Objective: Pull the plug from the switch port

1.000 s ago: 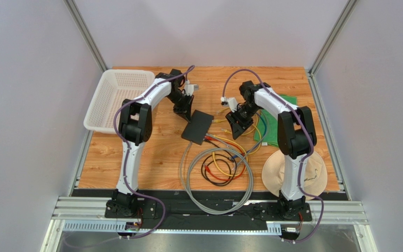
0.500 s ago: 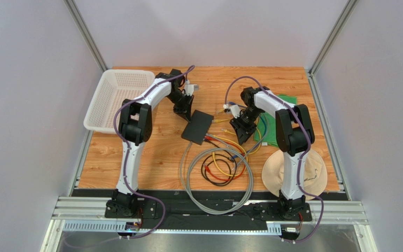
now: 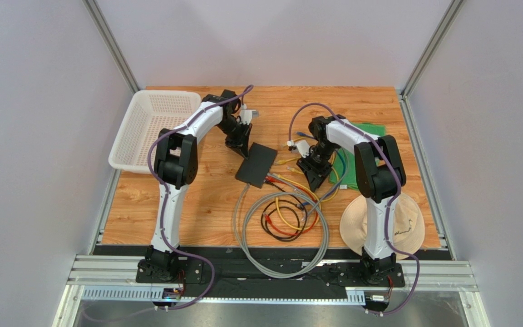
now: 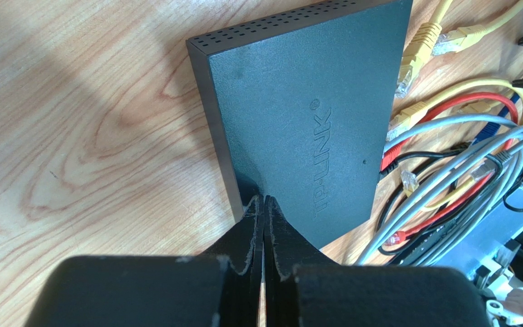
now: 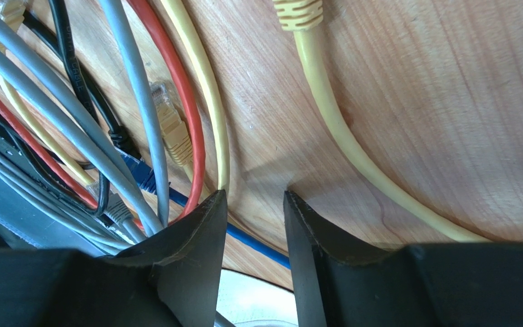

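Observation:
The black switch (image 3: 256,165) lies flat at the table's middle; it also shows in the left wrist view (image 4: 305,116). Yellow (image 4: 407,121), red (image 4: 389,148) and black plugs meet its port edge, and a further yellow plug (image 4: 418,53) lies by that edge. My left gripper (image 3: 238,146) is shut and empty, its tips (image 4: 265,199) touching the switch's far corner. My right gripper (image 3: 314,170) is open and empty, low over the cables right of the switch. Its fingers (image 5: 203,231) straddle bare wood and a blue cable (image 5: 261,246), between a yellow cable (image 5: 325,116) and a red one (image 5: 179,88).
A white basket (image 3: 152,126) stands at the back left. A green mat (image 3: 361,153) and a straw hat (image 3: 383,225) lie at the right. Coils of grey, red, yellow and black cable (image 3: 285,225) lie in front of the switch.
My right gripper has moved nearer and lower over the cables beside the switch. The left arm and the switch have not moved.

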`<action>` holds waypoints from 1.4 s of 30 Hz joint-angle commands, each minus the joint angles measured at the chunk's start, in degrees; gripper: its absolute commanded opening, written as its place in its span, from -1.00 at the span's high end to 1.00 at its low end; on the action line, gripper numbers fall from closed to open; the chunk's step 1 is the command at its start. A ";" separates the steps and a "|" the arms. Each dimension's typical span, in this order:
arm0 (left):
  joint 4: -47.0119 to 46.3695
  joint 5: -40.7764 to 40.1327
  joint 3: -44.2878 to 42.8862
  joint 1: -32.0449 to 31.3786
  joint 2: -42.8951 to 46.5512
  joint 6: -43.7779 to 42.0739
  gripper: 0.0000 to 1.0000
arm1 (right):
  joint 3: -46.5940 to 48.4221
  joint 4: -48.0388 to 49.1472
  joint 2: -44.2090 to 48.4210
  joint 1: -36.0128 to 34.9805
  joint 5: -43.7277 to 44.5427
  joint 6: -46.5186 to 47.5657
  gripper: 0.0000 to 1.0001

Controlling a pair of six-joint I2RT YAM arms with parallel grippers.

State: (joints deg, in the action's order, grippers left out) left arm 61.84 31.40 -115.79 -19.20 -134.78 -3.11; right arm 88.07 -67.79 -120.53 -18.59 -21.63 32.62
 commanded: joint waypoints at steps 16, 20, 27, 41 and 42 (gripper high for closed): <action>-0.50 -2.66 1.35 -1.10 1.28 -1.90 1.00 | 0.70 -1.29 2.31 -1.89 -1.31 4.02 0.17; -0.50 -3.01 1.09 -1.28 1.27 -1.90 1.00 | 0.08 0.19 2.14 -3.64 2.28 3.59 0.16; -0.50 -3.18 1.18 -1.45 1.45 -2.16 1.00 | -1.85 4.59 1.53 -5.76 9.84 -1.59 0.34; -0.58 -2.92 0.74 -1.63 1.01 -1.98 1.00 | 16.83 0.38 1.11 3.46 17.84 6.13 0.95; -0.58 -3.01 0.74 -1.63 1.10 -1.98 1.00 | 20.52 -0.23 -0.65 5.56 19.15 6.75 0.95</action>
State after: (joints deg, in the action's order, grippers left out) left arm 61.76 31.05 -115.55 -20.27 -134.67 -3.14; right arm 94.43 -67.99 -119.33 -19.16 -7.88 35.22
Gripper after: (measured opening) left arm 0.007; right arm 0.066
